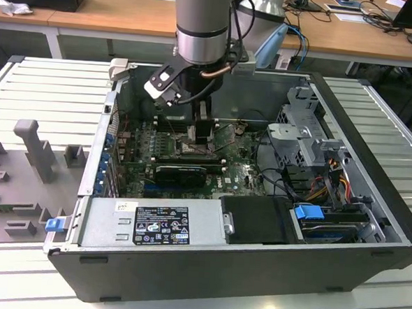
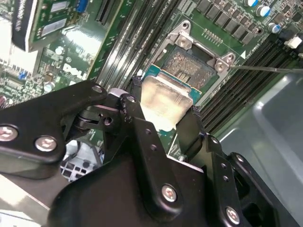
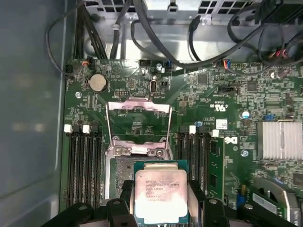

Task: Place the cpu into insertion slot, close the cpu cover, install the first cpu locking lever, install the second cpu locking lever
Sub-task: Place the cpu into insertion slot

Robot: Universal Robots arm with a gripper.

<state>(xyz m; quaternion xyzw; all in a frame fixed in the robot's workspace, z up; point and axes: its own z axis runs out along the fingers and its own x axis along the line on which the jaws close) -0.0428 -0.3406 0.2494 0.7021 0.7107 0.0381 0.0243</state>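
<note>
Fingers grasping chip, held flat, partly over socket; rest of socket lies toward raised cover.

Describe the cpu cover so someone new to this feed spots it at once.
On the green motherboard, find the insertion slot between the black memory slot banks. The cpu cover stands swung open on the slot's side away from the pincer. Unlike the solid-topped cpu, it is a thin silvery frame with green board showing through.
</note>
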